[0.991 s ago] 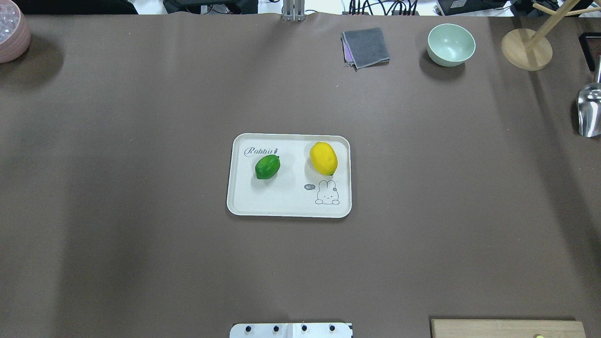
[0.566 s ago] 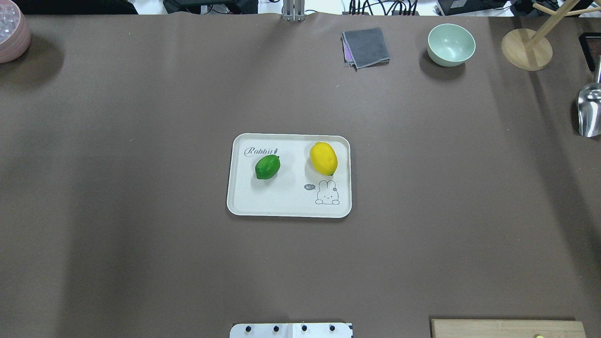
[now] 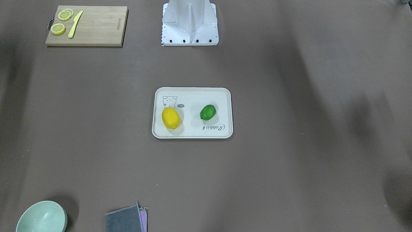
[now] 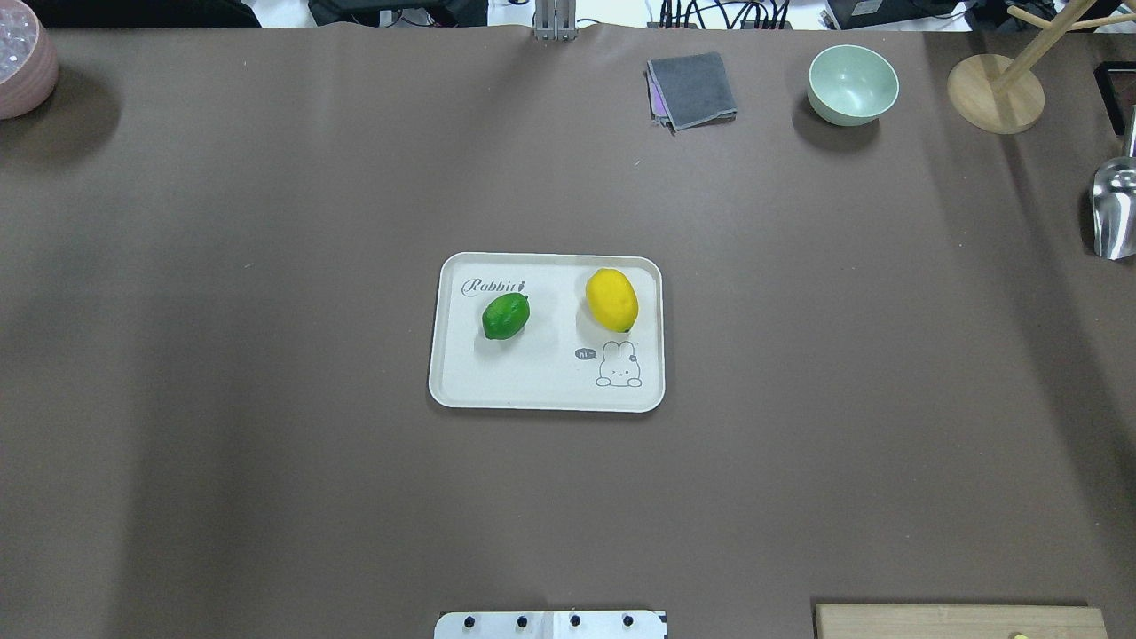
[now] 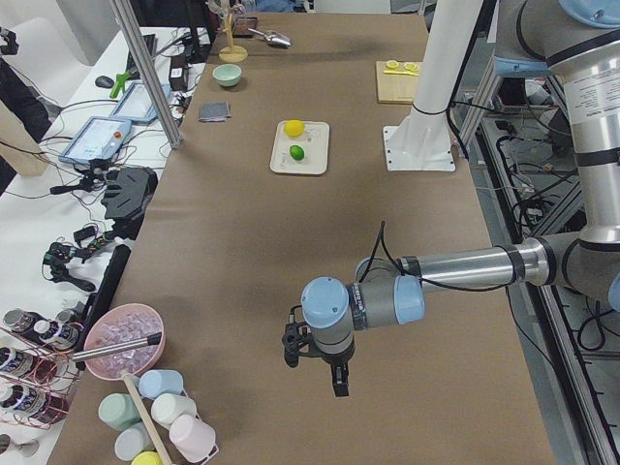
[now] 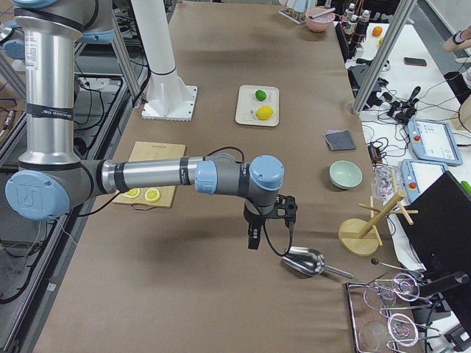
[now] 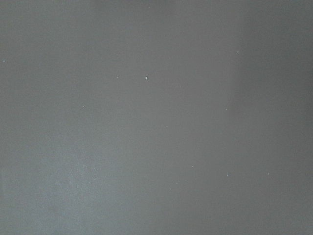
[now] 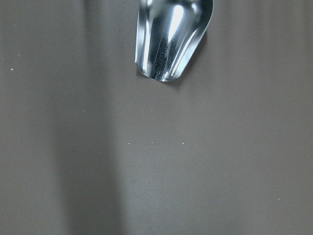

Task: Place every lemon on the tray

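Observation:
The off-white tray (image 4: 461, 373) lies at the table's middle and also shows in the front view (image 3: 193, 132). The yellow lemon (image 4: 611, 299) rests on its right part and the green lemon (image 4: 506, 315) on its left part; both also show in the front view, yellow (image 3: 170, 118) and green (image 3: 208, 112). My left gripper (image 5: 315, 363) shows only in the left side view, far from the tray over bare table; I cannot tell if it is open. My right gripper (image 6: 268, 224) shows only in the right side view, near the scoop; I cannot tell its state.
A metal scoop (image 4: 1114, 213) lies at the right edge. A mint bowl (image 4: 852, 84), a grey cloth (image 4: 692, 89) and a wooden stand (image 4: 994, 93) sit at the far right. A cutting board (image 3: 96, 27) holds lemon slices and a yellow knife. A pink bowl (image 4: 22, 58) is far left.

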